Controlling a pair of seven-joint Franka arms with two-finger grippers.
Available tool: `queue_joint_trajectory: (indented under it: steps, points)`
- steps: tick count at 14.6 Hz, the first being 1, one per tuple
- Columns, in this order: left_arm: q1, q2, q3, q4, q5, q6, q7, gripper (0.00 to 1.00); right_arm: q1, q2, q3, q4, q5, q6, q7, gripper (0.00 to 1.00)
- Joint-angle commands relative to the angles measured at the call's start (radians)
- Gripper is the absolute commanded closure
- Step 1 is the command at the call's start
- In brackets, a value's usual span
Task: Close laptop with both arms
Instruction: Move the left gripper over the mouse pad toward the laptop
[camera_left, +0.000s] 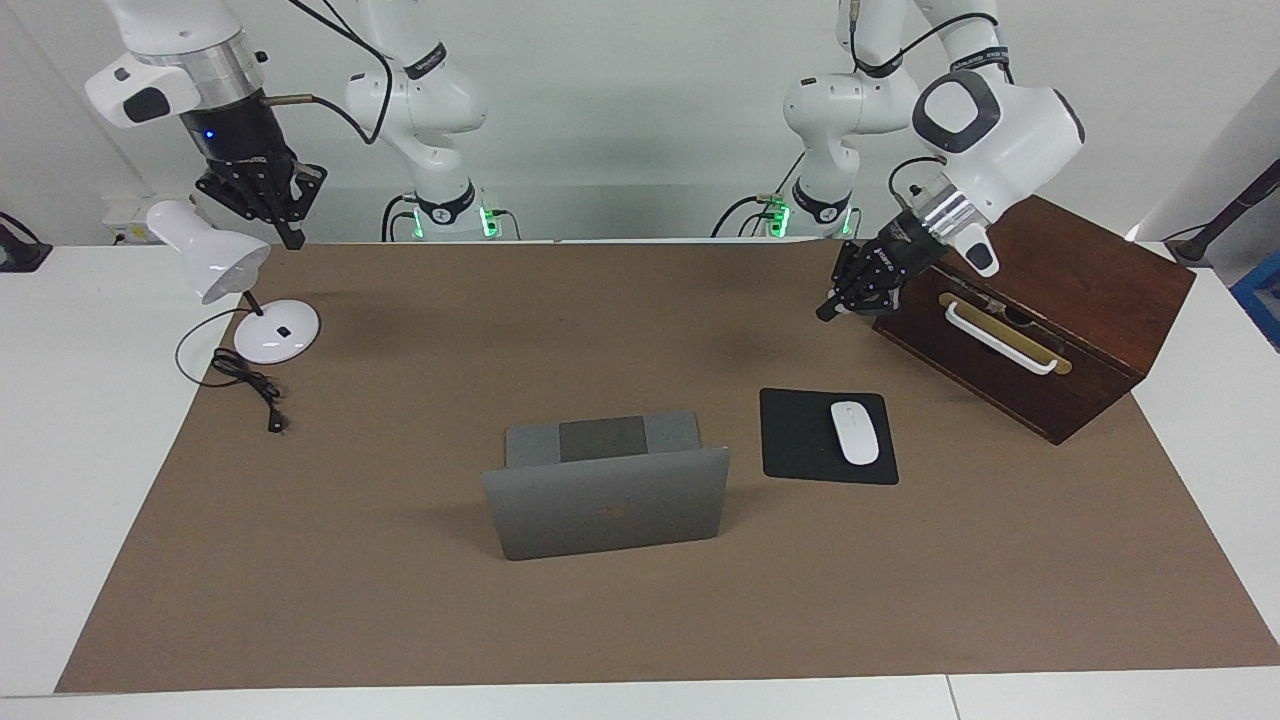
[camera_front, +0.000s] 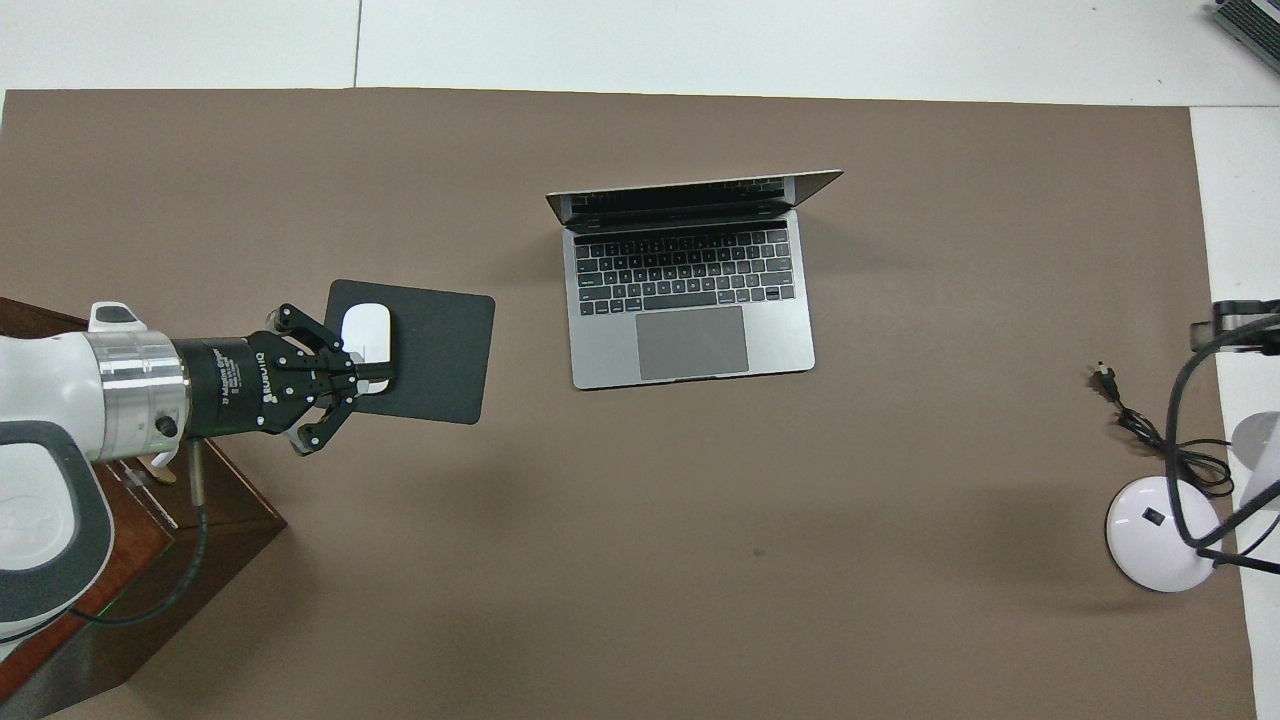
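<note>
The silver-grey laptop (camera_left: 605, 515) stands open in the middle of the brown mat, its lid upright with the logo showing in the facing view. Its keyboard and trackpad (camera_front: 690, 300) face the robots. My left gripper (camera_left: 830, 308) hangs in the air beside the wooden box, over the mat by the mouse pad's edge (camera_front: 380, 376), its fingers together and empty. My right gripper (camera_left: 295, 240) hangs over the desk lamp at the right arm's end, fingers together and empty. Both are well away from the laptop.
A black mouse pad (camera_left: 800, 445) with a white mouse (camera_left: 855, 432) lies beside the laptop, toward the left arm's end. A dark wooden box (camera_left: 1090, 290) with a white handle stands at that end. A white desk lamp (camera_left: 277, 332) and its cable (camera_front: 1150, 430) are at the right arm's end.
</note>
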Motion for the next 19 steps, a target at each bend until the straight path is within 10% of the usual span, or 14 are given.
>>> queue_joint_trajectory:
  steps: [1, 12, 19]
  points:
    - [-0.069, 0.012, 0.007, -0.028, -0.073, 0.138, -0.216, 1.00, 0.016, -0.007, 0.011, -0.016, -0.019, 0.028, 0.001, 1.00]
    - [-0.265, 0.101, 0.006, -0.077, -0.145, 0.481, -0.283, 1.00, 0.044, 0.039, 0.020, -0.015, -0.010, 0.182, 0.033, 1.00]
    - [-0.379, 0.193, 0.006, -0.063, -0.483, 0.592, -0.133, 1.00, 0.114, 0.102, 0.020, -0.012, -0.014, 0.292, 0.185, 1.00]
